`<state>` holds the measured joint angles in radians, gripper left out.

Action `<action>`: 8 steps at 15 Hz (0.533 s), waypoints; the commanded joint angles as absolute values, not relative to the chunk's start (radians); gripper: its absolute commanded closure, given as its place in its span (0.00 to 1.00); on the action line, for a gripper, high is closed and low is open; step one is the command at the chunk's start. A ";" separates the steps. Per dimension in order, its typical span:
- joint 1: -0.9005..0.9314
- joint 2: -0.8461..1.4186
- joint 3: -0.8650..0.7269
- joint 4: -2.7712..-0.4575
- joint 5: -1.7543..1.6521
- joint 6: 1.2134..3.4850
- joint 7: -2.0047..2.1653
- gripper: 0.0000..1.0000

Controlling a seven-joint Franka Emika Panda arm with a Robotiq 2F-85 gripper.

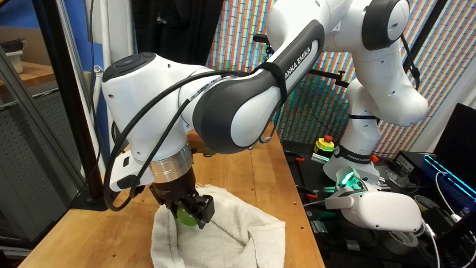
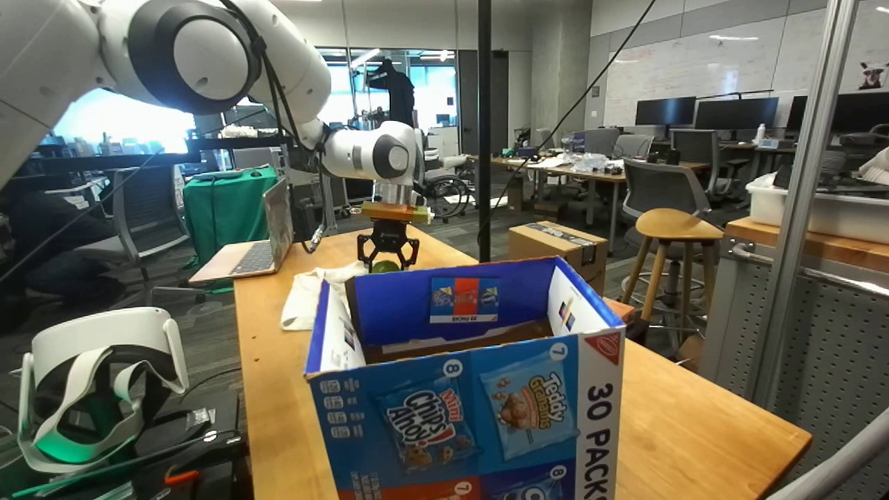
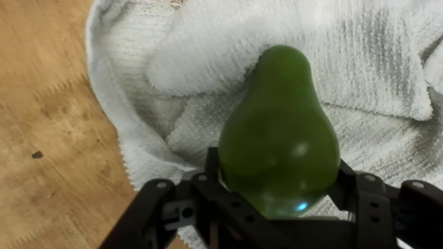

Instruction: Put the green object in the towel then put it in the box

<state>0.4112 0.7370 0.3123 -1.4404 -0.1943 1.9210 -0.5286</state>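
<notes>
A green pear-shaped object (image 3: 280, 131) is between my gripper's (image 3: 278, 169) fingers, and both fingers touch its sides in the wrist view. In an exterior view the object (image 1: 186, 219) shows between the fingers of the gripper (image 1: 189, 220), over the white towel (image 1: 238, 238). I cannot tell whether the object touches the towel. The towel is crumpled and folded on the wooden table; it also shows in the wrist view (image 3: 367, 79). A blue snack box (image 2: 465, 423) with an open top stands at the near end in an exterior view. It hides part of the towel there.
The wooden table (image 2: 680, 417) has an open laptop (image 2: 267, 253) at its far left edge in an exterior view. A black pole (image 2: 484, 173) rises behind the box. A white headset (image 1: 383, 210) lies on a dark surface beside the table.
</notes>
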 commanded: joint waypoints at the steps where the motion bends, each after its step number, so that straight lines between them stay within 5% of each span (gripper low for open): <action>1: 0.391 0.706 0.325 -1.483 -0.215 1.954 -0.588 0.54; 8: 0.370 0.617 0.372 -1.587 -0.170 1.973 -0.633 0.54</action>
